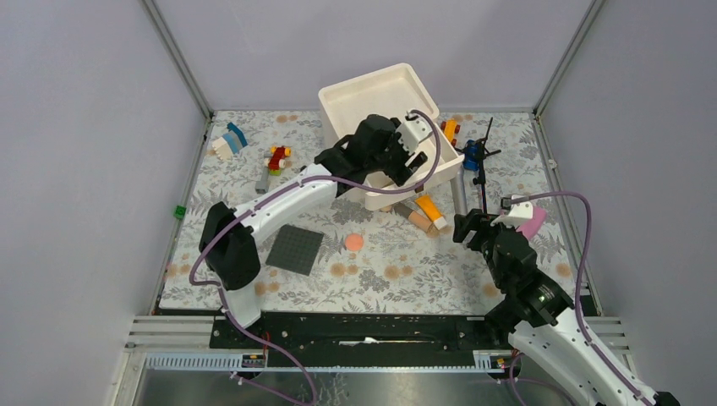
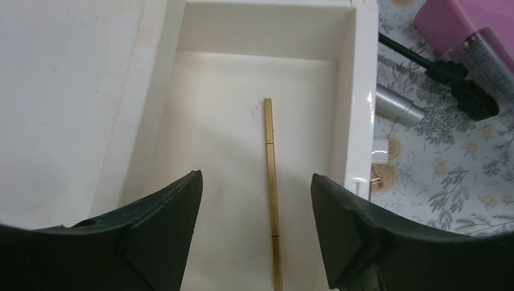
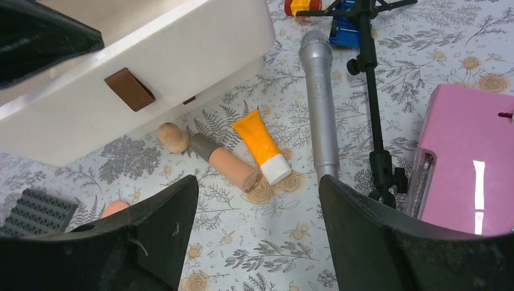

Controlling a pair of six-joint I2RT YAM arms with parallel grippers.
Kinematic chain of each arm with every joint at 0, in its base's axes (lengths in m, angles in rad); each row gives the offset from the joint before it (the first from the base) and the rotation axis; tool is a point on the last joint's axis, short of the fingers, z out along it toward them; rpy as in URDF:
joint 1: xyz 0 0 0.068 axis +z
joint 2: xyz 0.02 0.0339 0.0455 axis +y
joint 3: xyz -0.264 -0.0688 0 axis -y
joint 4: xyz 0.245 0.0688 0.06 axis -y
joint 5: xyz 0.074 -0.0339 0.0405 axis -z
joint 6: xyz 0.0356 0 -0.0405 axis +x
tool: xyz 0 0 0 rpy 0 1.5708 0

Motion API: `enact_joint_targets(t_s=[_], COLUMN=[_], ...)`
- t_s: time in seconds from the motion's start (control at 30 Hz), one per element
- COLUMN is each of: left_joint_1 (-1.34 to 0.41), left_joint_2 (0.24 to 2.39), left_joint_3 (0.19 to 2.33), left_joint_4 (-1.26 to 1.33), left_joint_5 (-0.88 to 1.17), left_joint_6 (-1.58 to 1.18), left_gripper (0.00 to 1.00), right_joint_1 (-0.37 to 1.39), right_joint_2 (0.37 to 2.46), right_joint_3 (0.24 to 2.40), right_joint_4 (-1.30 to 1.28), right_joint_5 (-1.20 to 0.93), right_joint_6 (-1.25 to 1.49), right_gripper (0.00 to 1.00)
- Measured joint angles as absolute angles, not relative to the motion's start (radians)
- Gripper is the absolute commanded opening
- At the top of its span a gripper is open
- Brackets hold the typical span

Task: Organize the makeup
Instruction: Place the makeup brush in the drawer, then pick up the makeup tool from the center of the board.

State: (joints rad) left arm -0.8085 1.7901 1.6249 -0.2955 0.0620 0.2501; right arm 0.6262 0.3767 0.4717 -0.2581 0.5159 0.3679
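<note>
Left jaws, dark fingertips [image 2: 176,212] at frame bottom, stand apart over white bin [image 2: 354,91]; thin gold brush [image 2: 270,170] lies flat on bin floor, centre, lower end cut off, bristles unclear. Right jaws apart above worktop [image 3: 273,248]: orange tube [image 3: 259,144] w/ white cap & dark-capped beige tube [image 3: 230,165] side by side, mid-frame. Salmon disc [image 3: 115,208] lower left, partly hidden.

1. No word, brand name or number can be read in any of the three views.
2. The pink case [image 2: 451,21], upper right of the left wrist view, carries a clear strip [image 2: 492,60] with fine tick marks like a scale. No figures beside them are legible.
3. The orange tube [image 3: 259,142] and silver-grey tube [image 3: 319,103], centre of the right wrist view, show no legible print.
</note>
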Motion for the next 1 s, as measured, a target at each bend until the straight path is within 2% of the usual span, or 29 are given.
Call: enact_joint_targets(t_s=[0.13, 0.37, 0.53, 0.73, 0.87, 1.0], left_joint_1=[-0.812, -0.815, -0.815, -0.814, -0.814, -0.814], left_joint_2=[1.775, 1.59, 1.29, 1.008, 0.951, 0.995], left_joint_3=[1.642, 1.564, 1.29, 0.957, 0.783, 0.686], left_joint_4=[-0.296, -0.294, -0.26, -0.286, -0.292, -0.282], left_joint_5=[0.072, 0.013, -0.136, -0.32, -0.34, -0.337], left_joint_6=[0.211, 0.08, -0.087, -0.317, -0.456, -0.551], left_gripper=[0.84, 0.85, 0.84, 0.76, 0.69, 0.68], right_joint_1=[0.626, 0.627, 0.627, 0.627, 0.627, 0.627], right_joint_2=[0.411, 0.411, 0.425, 0.454, 0.48, 0.5], right_joint_3=[0.458, 0.294, 0.259, 0.258, 0.256, 0.256], right_joint_4=[-0.233, -0.093, -0.028, 0.03, 0.059, 0.068], right_joint_5=[0.511, 0.444, 0.419, 0.418, 0.416, 0.406], right_joint_6=[0.379, 0.427, 0.451, 0.455, 0.466, 0.472], right_gripper=[0.81, 0.81, 0.81, 0.81, 0.81, 0.81])
